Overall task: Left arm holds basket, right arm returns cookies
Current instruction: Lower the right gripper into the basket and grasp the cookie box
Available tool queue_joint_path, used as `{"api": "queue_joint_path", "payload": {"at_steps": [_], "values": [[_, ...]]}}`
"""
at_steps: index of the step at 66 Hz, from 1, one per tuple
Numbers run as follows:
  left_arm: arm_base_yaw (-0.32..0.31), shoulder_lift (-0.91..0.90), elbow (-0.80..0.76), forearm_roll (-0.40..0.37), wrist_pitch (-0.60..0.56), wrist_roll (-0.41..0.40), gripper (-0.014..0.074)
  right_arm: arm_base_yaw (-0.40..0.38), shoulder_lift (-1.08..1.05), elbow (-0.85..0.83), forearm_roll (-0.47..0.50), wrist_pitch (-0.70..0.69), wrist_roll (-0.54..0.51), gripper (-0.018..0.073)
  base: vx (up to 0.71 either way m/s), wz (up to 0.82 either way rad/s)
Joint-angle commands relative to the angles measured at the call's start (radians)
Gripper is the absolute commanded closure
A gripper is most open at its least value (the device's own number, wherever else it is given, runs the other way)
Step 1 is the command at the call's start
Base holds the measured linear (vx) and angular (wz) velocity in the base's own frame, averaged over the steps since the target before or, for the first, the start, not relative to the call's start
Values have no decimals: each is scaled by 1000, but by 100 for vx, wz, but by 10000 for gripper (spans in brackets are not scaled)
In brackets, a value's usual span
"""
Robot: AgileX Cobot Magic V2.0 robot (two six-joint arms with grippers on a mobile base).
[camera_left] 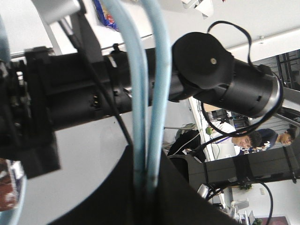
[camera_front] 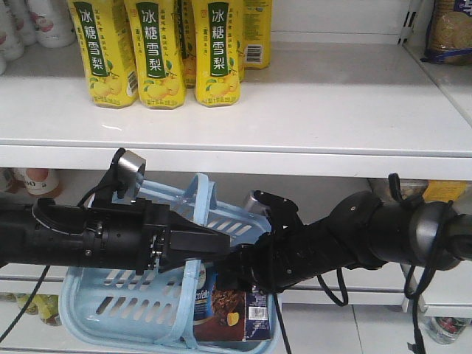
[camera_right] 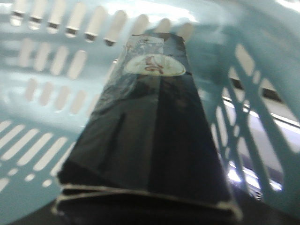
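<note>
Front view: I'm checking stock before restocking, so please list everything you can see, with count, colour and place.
Drink bottles: three in front, more behind; yellow; upper shelf, left.
White bottles: at least two; white; far left, cropped.
Shelf: one; white; across the middle.
Basket: one; light blue; below the shelf.
Cookie box: one; navy and brown; upright in the basket.
Left arm: one; black; from the left, left pincer shut on the basket handles.
Right arm: one; black; from the right, right pincer at the box, grip hidden.
</note>
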Motion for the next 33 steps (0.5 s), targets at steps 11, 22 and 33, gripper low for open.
{"api": "queue_joint_path", "payload": {"at_steps": [11,22,33], "values": [[3,-42,-36,-127,48,15,599,-7,-163,-14,-82,33,38,398,0,0],[3,-42,-36,-127,48,15,599,-7,-234,-14,-145,38,90,398,0,0],[3,-42,-36,-127,48,15,599,-7,-309,-14,-211,38,139,398,0,0]]}}
